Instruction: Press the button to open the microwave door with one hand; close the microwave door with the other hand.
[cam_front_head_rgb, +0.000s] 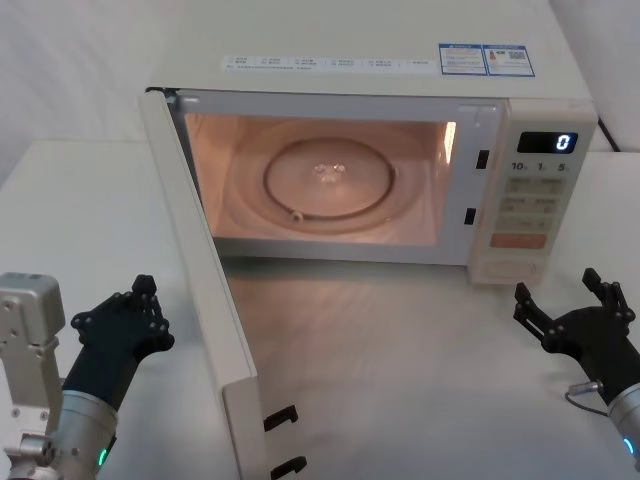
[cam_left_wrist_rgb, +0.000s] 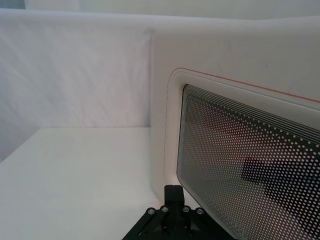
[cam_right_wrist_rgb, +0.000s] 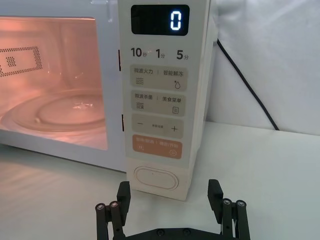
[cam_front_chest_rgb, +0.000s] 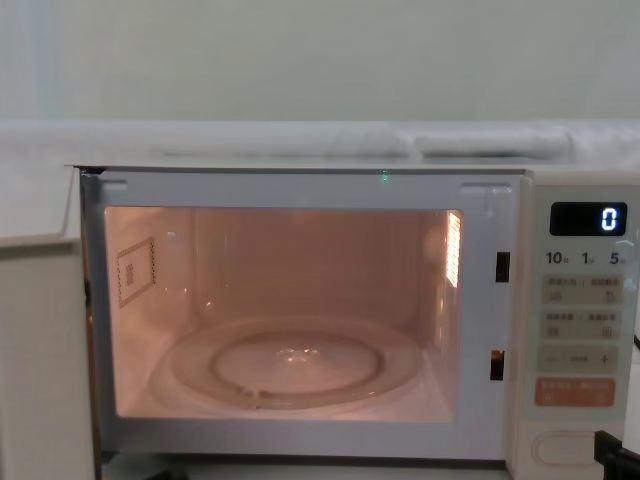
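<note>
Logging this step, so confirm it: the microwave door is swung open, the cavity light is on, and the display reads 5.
One detail is wrong: the display reads 0, not 5, as the right wrist view shows. The rest holds: the microwave door is swung open and the cavity is lit.

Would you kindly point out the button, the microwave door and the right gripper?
button (cam_right_wrist_rgb: 156, 178): right wrist view, centre of its face.
microwave door (cam_front_head_rgb: 205, 290): head view, inner face.
right gripper (cam_front_head_rgb: 568, 298): head view, between fingertips.

Lab: white-draped table (cam_front_head_rgb: 420, 350), backdrop (cam_left_wrist_rgb: 75, 75)
</note>
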